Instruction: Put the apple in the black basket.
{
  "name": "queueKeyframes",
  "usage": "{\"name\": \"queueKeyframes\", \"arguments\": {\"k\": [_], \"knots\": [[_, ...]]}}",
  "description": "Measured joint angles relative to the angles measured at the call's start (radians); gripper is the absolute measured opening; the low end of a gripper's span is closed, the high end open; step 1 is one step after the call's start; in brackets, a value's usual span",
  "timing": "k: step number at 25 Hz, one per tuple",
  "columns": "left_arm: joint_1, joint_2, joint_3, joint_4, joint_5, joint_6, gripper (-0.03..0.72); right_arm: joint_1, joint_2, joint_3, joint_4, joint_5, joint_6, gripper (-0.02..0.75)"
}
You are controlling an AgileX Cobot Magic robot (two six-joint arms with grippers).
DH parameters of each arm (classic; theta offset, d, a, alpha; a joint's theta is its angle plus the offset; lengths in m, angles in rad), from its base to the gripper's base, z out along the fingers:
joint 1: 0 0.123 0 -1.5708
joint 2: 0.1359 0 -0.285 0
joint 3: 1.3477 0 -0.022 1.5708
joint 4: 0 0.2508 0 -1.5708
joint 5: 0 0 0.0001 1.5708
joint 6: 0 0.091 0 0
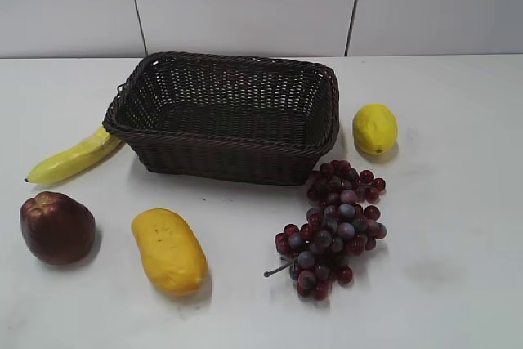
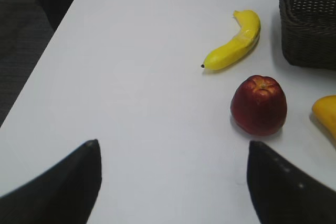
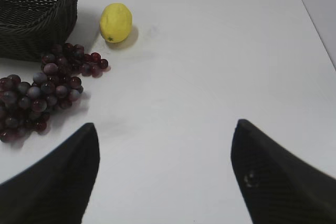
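The dark red apple sits on the white table at the front left; in the left wrist view it stands upright, just beyond my right fingertip. The black basket stands empty at the middle back; its corner shows in the left wrist view and in the right wrist view. My left gripper is open and empty over bare table, left of the apple. My right gripper is open and empty over bare table. Neither gripper shows in the exterior view.
A banana lies left of the basket. A yellow mango lies right of the apple. A bunch of red-purple grapes lies before the basket's right corner. A lemon sits right of the basket. The table's left edge is near.
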Motion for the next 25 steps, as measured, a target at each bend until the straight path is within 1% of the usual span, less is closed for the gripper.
{"name": "queueKeyframes", "arguments": {"k": [12, 20, 25], "knots": [[0.000, 0.000, 0.000, 0.001, 0.000, 0.000, 0.630, 0.000, 0.000, 0.000, 0.000, 0.000, 0.000, 0.591], [0.000, 0.000, 0.000, 0.000, 0.000, 0.000, 0.573, 0.000, 0.000, 0.000, 0.000, 0.000, 0.000, 0.591], [0.000, 0.043, -0.005, -0.015, -0.006, 0.000, 0.559, 0.000, 0.000, 0.000, 0.000, 0.000, 0.000, 0.591]]}}
